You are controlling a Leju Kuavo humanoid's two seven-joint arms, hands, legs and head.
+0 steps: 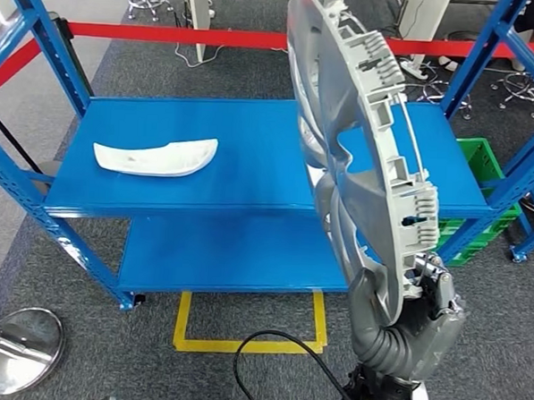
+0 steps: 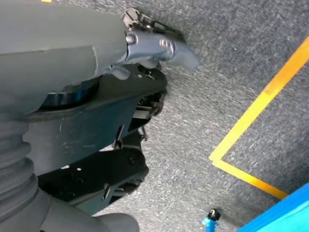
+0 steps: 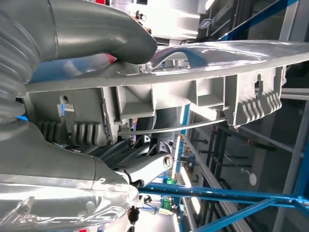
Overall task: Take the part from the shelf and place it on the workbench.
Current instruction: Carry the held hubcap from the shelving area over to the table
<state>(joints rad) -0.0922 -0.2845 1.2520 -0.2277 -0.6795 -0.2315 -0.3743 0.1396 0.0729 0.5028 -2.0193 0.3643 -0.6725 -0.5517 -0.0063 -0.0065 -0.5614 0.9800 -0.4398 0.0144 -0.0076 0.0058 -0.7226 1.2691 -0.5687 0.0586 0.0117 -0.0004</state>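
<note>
While my right hand (image 1: 426, 302) clamps the wheel cover (image 1: 362, 142) by its rim, I'd keep it upright w/ firm grip, swinging clear of shelf (image 1: 252, 172); left hand (image 2: 109, 111) hangs w/ fingers apart.

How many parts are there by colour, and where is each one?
Silver-grey wheel cover, held upright in the right hand: 1
White curved part, lying on the upper level of the blue shelf: 1
Total: 2
</note>
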